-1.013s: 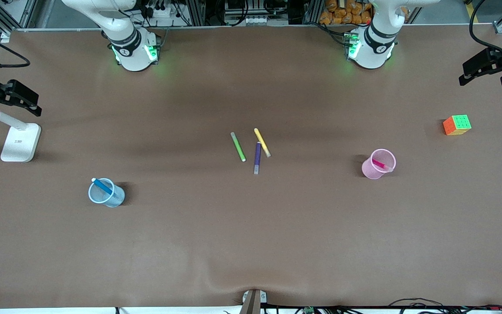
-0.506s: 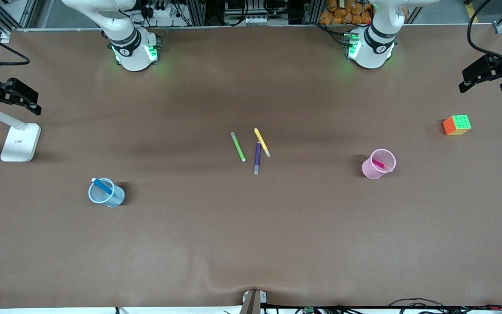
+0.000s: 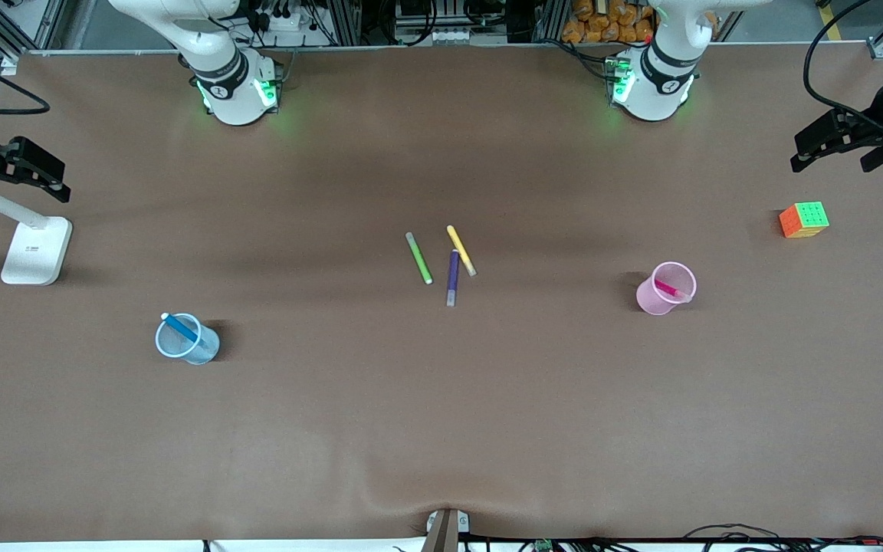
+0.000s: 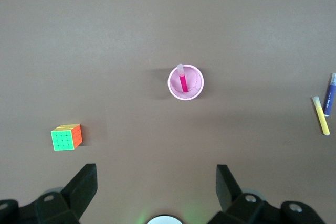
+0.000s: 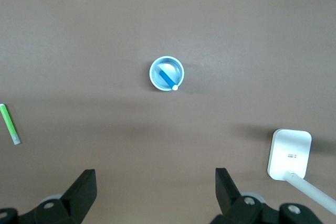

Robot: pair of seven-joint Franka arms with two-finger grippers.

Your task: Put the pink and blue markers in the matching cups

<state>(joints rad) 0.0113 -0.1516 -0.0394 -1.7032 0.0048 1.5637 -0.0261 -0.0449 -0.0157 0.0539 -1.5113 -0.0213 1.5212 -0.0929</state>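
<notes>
While both arms wait, left gripper [image 3: 832,142] hangs spread over its tabletop edge, right gripper [image 3: 27,169] spread over its edge. Pink marker [image 3: 670,289] leans inside pink cup [image 3: 660,300]; blue marker [image 3: 178,327] inside blue cup [image 3: 188,346].

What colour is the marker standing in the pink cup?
Magenta-pink marker with a paler tip, clearest in the left wrist view.

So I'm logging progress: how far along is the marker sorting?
It looks done. The pink marker stands in the pink cup, the blue marker in the blue cup. Nothing is in hand: the left gripper and right gripper hang open at the table's ends. Nothing is left.
</notes>
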